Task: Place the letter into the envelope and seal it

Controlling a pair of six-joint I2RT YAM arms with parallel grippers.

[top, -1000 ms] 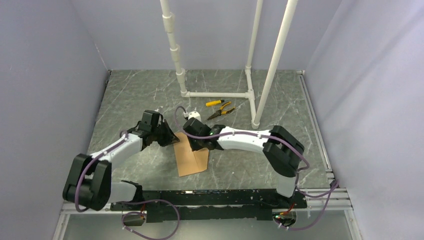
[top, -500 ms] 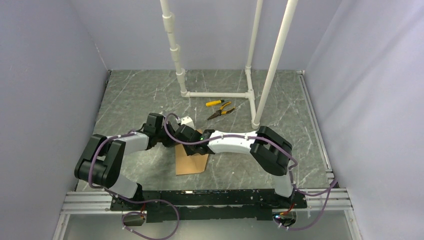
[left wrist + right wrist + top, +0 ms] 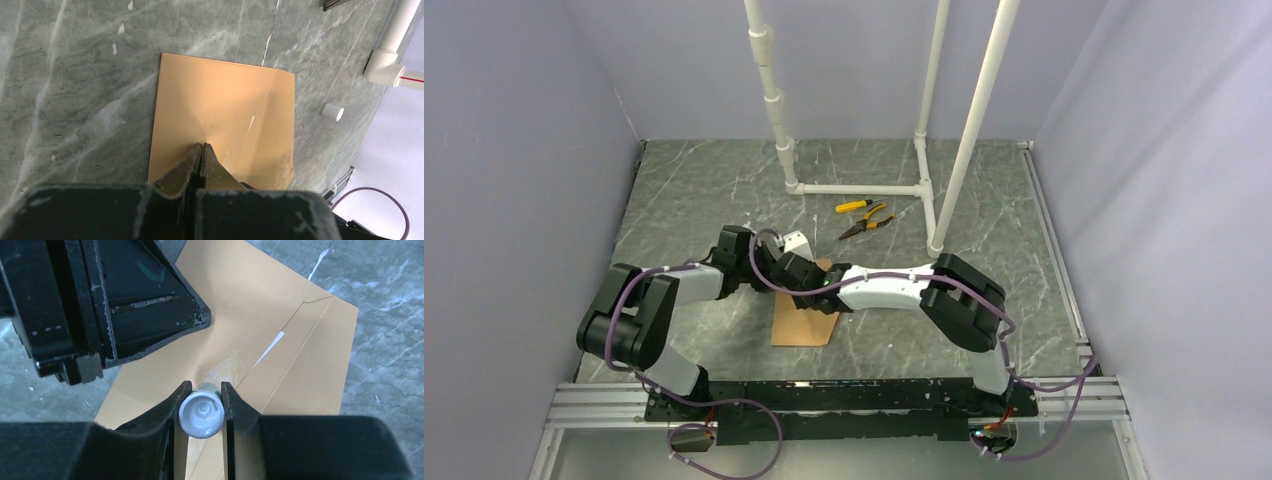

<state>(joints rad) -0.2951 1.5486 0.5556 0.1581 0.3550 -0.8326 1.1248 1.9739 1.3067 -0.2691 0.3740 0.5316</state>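
The kraft-brown envelope [image 3: 804,328] lies flat on the grey marble table, its seams and a glue-smeared patch showing in the wrist views. My left gripper [image 3: 201,146] is shut with nothing in it, its tips pressing down on the envelope [image 3: 220,100]. My right gripper [image 3: 205,386] is shut on a white glue stick [image 3: 201,414], held upright with its lower end on the envelope [image 3: 305,365]. In the right wrist view, the left gripper's black body [image 3: 125,300] sits just beyond it. In the top view both grippers meet over the envelope's far end. The letter is hidden.
Yellow-handled pliers [image 3: 867,222] and another yellow-handled tool [image 3: 854,206] lie behind the arms beside a white pipe frame [image 3: 864,188]. A small white cap [image 3: 332,111] stands on the table past the envelope. Lilac walls close in the left, right and back.
The left arm has folded, its elbow swinging up toward the envelope. The right gripper has shifted a little left over the envelope's far end. The envelope has slid slightly left.
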